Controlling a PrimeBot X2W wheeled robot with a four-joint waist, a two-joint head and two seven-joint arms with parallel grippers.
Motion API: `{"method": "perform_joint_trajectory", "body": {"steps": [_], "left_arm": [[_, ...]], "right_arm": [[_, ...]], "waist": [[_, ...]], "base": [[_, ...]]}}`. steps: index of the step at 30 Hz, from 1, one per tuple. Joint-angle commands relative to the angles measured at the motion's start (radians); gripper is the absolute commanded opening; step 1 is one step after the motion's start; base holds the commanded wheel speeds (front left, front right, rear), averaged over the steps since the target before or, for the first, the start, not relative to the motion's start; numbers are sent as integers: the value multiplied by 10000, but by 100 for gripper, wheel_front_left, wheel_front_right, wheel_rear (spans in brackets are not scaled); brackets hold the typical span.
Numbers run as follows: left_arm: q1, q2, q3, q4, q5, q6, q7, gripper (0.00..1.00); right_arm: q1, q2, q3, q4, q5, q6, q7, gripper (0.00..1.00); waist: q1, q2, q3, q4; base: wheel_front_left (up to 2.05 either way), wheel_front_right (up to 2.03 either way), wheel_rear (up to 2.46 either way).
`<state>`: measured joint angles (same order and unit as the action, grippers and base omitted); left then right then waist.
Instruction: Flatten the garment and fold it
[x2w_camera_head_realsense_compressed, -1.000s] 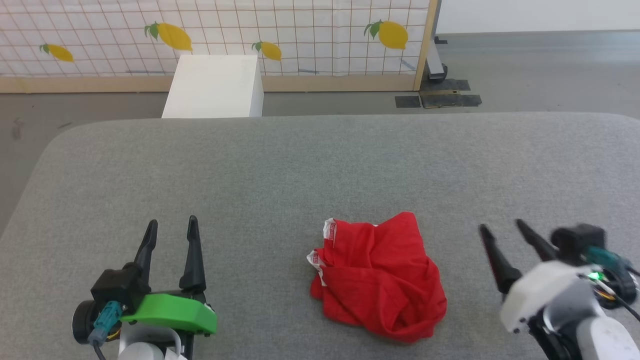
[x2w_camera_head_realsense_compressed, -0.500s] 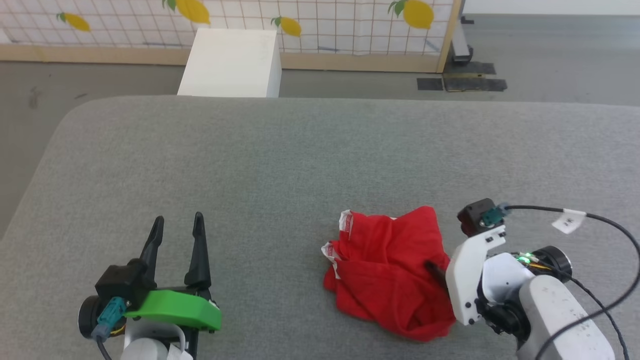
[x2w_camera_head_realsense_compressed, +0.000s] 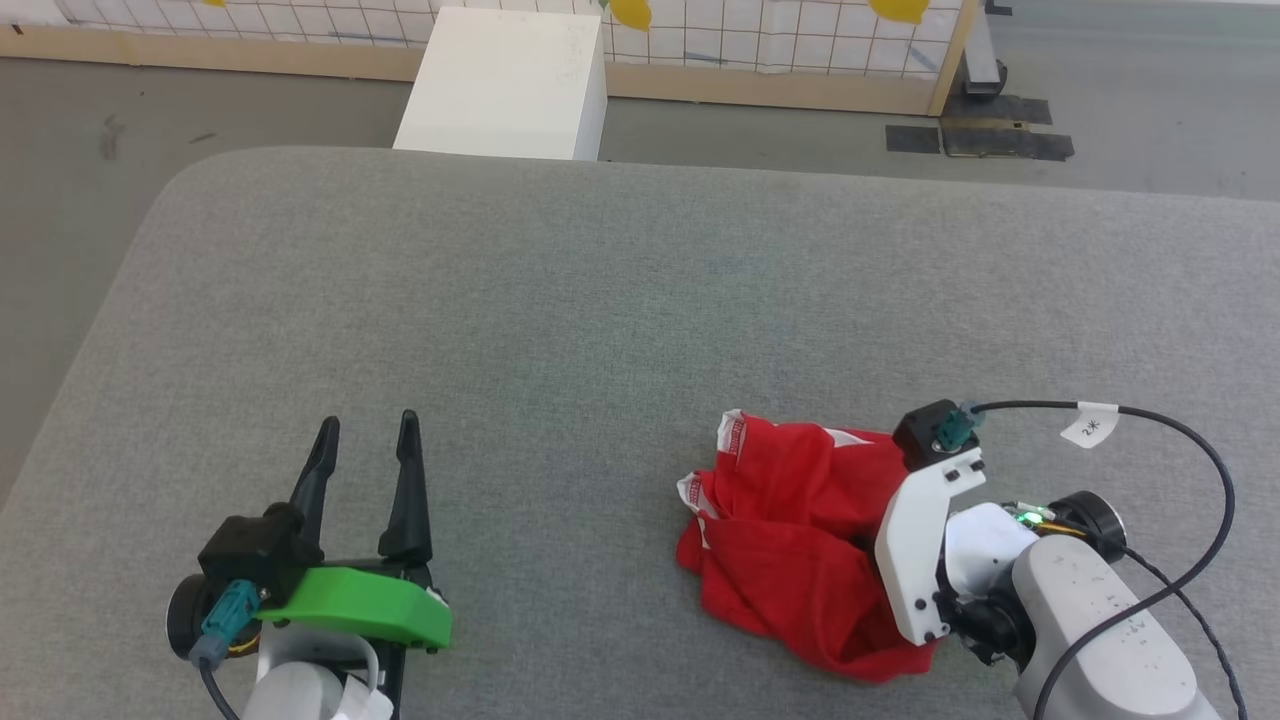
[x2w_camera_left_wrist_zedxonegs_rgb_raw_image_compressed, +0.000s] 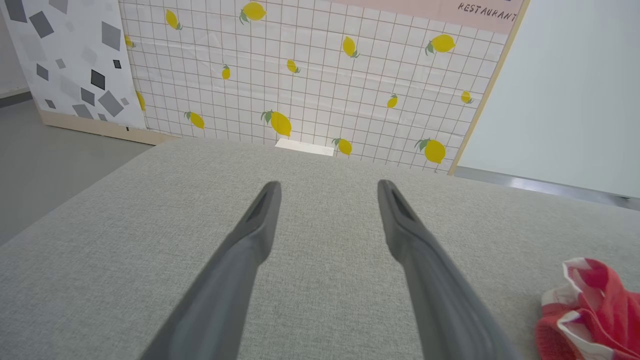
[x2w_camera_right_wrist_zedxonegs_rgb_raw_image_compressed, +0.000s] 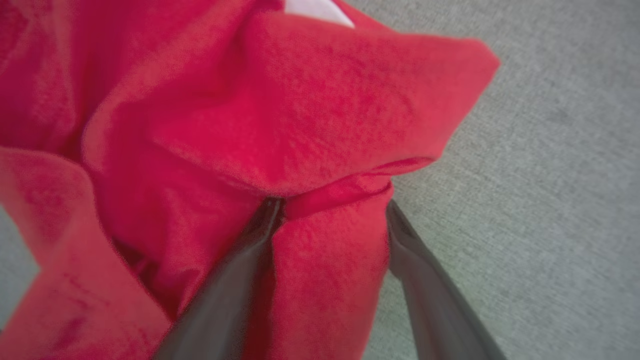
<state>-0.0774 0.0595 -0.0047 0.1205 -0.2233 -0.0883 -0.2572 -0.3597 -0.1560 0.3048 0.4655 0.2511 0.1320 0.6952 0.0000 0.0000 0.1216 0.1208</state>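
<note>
The crumpled red shorts (x2w_camera_head_realsense_compressed: 790, 540) lay bunched at the near right of the grey table (x2w_camera_head_realsense_compressed: 600, 300), directly under the right gripper (x2w_camera_right_wrist_zedxonegs_rgb_raw_image_compressed: 331, 205), whose parted fingers straddled a fold at the heap's right edge, while the left gripper (x2w_camera_head_realsense_compressed: 368, 422), also spread wide and empty, hung well apart to the left.

The crumpled small red shorts with white trim (x2w_camera_head_realsense_compressed: 790, 540) are soft, matt cloth, faintly fuzzy seen up close. The broad grey pad with rounded corners (x2w_camera_head_realsense_compressed: 600, 300) is covered in a coarse woven fabric, matt and slightly flecked. The long dark fingers (x2w_camera_left_wrist_zedxonegs_rgb_raw_image_compressed: 250, 250) of the left gripper (x2w_camera_head_realsense_compressed: 368, 422) look like smooth matt plastic, and its bright green cover (x2w_camera_head_realsense_compressed: 350, 605) is smooth plastic with a slight sheen. The flat white bracket (x2w_camera_head_realsense_compressed: 912, 540) on the right wrist is smooth plastic too. A thin black cable (x2w_camera_head_realsense_compressed: 1030, 404) carries a small white paper tag (x2w_camera_head_realsense_compressed: 1090, 428). The plain white box (x2w_camera_head_realsense_compressed: 510, 80) looks smooth and matt. The pale frame post (x2w_camera_head_realsense_compressed: 950, 55) is bare wood.
</note>
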Motion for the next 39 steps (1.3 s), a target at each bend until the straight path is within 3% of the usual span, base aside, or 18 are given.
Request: {"method": "perform_joint_trajectory", "body": {"steps": [1,10,21,25,30,39], "left_arm": [[-187,-47,-7,19,-92,-64,-46,100],[-42,-70,-119,-87,-186,-110,-46,100],[-40,-82,-214,-402,-215,-127,-46,100],[-311,16,-290,-489,-96,-171,-46,100],[-733,372,-423,-782,94,-215,60,100],[-1514,1127,-441,-2148,406,-223,886,100]], "right_arm": [[146,89,130,351,79,-13,107,0],[-73,-409,760,-264,670,-13,-134,0],[-101,-3072,1442,-2179,1701,-13,605,0],[-279,-3867,1096,-2332,1710,-13,596,0],[-724,-4242,408,-1982,1541,-13,281,0],[-1832,-4589,-1397,-646,763,-13,-625,0]], "waist": [[0,0,5,17],[0,0,-224,-447],[0,0,291,-2997],[0,0,889,-3964],[0,0,1893,-4647],[0,0,4080,-4471]], "base": [[0,0,0],[0,0,0],[0,0,0],[0,0,0],[0,0,0],[0,0,0]]}}
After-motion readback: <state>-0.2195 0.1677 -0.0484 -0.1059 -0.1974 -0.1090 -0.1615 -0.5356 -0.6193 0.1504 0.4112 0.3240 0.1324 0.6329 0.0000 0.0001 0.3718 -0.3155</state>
